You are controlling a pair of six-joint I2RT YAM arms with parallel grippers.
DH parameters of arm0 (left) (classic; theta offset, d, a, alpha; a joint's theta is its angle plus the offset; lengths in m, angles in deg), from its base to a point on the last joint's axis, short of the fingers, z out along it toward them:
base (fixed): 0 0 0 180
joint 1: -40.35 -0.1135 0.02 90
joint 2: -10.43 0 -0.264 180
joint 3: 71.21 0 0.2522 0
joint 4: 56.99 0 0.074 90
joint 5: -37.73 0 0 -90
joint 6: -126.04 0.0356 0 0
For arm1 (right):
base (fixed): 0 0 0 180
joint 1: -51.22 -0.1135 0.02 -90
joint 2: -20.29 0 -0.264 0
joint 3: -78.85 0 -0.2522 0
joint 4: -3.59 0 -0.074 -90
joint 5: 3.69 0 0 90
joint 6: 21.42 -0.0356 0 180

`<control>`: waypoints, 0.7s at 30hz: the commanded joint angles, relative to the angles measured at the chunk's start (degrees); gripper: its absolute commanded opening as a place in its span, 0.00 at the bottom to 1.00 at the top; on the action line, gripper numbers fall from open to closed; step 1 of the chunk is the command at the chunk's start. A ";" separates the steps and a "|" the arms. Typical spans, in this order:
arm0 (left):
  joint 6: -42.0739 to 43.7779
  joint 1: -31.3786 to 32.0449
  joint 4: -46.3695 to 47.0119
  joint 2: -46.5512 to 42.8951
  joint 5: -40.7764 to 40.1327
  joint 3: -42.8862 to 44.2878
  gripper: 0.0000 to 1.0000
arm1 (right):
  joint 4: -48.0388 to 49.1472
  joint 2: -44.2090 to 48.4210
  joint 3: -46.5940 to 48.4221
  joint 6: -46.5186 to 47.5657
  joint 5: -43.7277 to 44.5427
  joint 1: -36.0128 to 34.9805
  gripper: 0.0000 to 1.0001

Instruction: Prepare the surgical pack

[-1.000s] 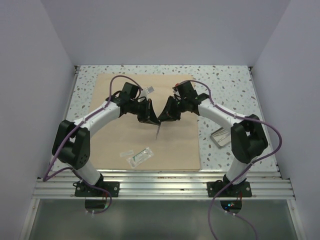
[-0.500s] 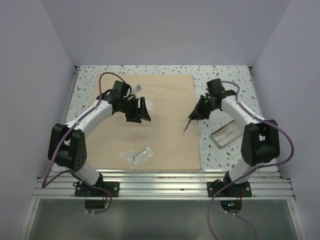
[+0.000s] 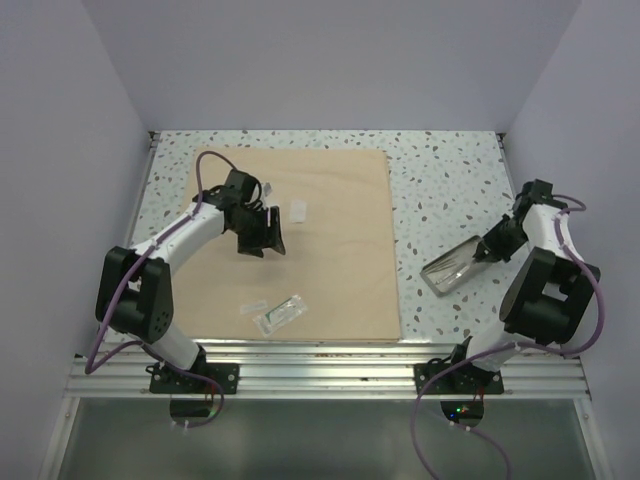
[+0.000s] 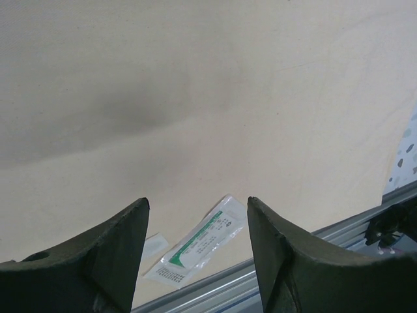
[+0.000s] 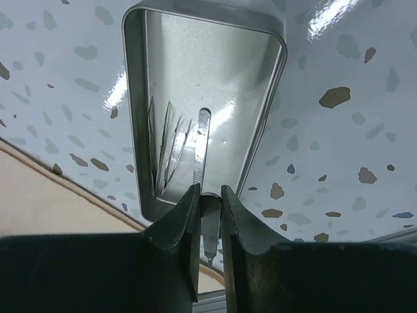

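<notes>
The big tan cloth sheet (image 3: 340, 200) lies flat and open under the left gripper (image 3: 264, 240). That gripper's two fingers are spread wide, with nothing between them. A small clear plastic pouch (image 4: 202, 242) sits on the cloth, out past its fingertips. The right gripper (image 5: 210, 193) pinches a thin metal tool (image 5: 202, 137). The tool's far end is inside the shiny metal tray (image 5: 225, 59) in front of it, off the cloth. I think the job is only starting, as nothing is wrapped yet.

The right fingers (image 5: 179, 218) pinch the end of a slim metal instrument (image 5: 202, 147) that reaches into a shiny metal tray (image 5: 208, 59) on the speckled table (image 5: 339, 143). Tan cloth (image 5: 39, 202) shows at lower left.
</notes>
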 commanded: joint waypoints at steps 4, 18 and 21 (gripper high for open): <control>1.06 -0.75 -2.09 -1.85 -5.56 0.40 0.66 | 1.93 -1.72 -1.81 1.84 -0.22 -0.96 0.00; -0.96 -1.01 -1.21 -1.24 -5.13 -0.30 0.65 | 5.71 -5.06 -4.45 -4.31 -2.41 -2.37 0.00; -1.13 -1.01 -1.22 -0.98 -4.78 -0.21 0.65 | 6.24 -5.94 -4.98 -5.72 -2.33 -2.37 0.00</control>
